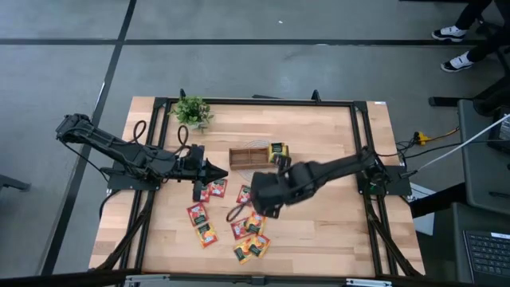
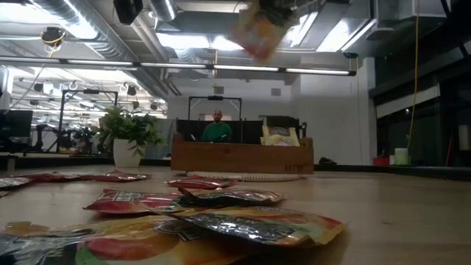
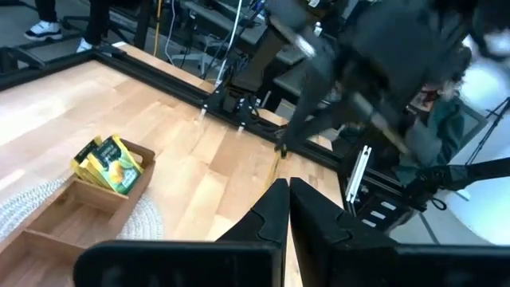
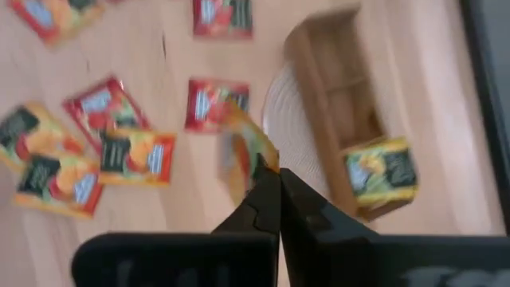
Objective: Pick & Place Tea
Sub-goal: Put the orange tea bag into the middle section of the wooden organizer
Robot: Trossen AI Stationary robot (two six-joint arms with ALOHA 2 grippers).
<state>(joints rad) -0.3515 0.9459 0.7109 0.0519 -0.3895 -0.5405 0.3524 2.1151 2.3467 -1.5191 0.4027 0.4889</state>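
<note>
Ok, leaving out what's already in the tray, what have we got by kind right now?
Loose tea sachets on the table: 9
Tea sachet in the right gripper: 1
Wooden tray: 1
Potted plant: 1
Round mat under the tray: 1
Total: 13

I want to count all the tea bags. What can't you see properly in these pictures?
- Held sachet: blurred in the right wrist view, label unreadable.
- Loose sachets: too small and overlapping in the high view; the right gripper covers some.
- Wooden tray: its wall hides the insides in the low view.
</note>
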